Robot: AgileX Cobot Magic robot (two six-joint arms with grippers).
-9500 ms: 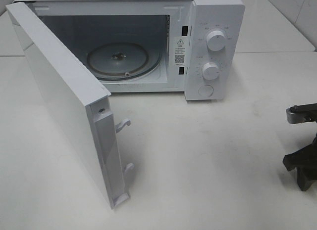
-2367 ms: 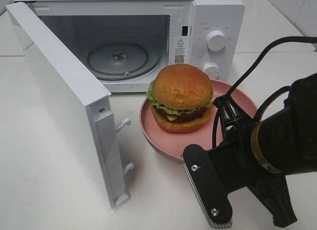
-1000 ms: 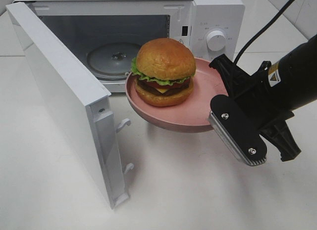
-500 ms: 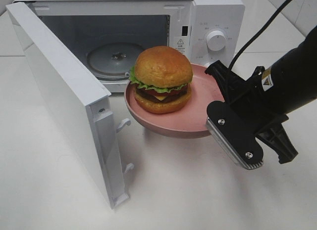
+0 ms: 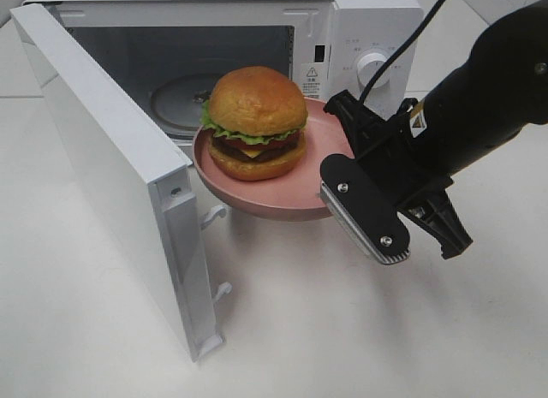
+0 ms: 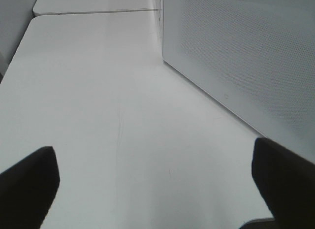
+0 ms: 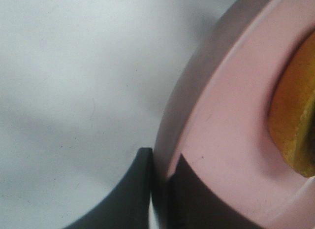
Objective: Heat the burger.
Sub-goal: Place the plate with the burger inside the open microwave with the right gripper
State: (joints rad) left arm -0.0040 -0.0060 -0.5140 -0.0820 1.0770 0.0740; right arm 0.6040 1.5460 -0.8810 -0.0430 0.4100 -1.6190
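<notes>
The burger (image 5: 255, 114), with a golden-brown bun, lettuce, tomato and cheese, sits upright on a round pink plate (image 5: 287, 208). My right gripper (image 5: 339, 128) is shut on the plate's right rim and holds it in the air just in front of the open microwave (image 5: 368, 38). The right wrist view shows the two dark fingers (image 7: 140, 189) pinching the plate's rim (image 7: 216, 135), with the bun's edge (image 7: 295, 130) beside it. My left gripper (image 6: 157, 189) is open and empty above the table next to the microwave door; it is out of the exterior view.
The microwave door (image 5: 111, 175) stands swung open at the left, its latch hooks (image 5: 214, 215) pointing toward the plate. The glass turntable (image 5: 175, 97) lies inside the cavity, partly hidden by the burger. Two knobs (image 5: 374, 66) are on the right panel. The door's perforated face (image 6: 246, 56) takes up the right part of the left wrist view.
My right gripper has carried the plate and burger to the left and closer to the microwave opening. The door and the left gripper have not visibly moved.
</notes>
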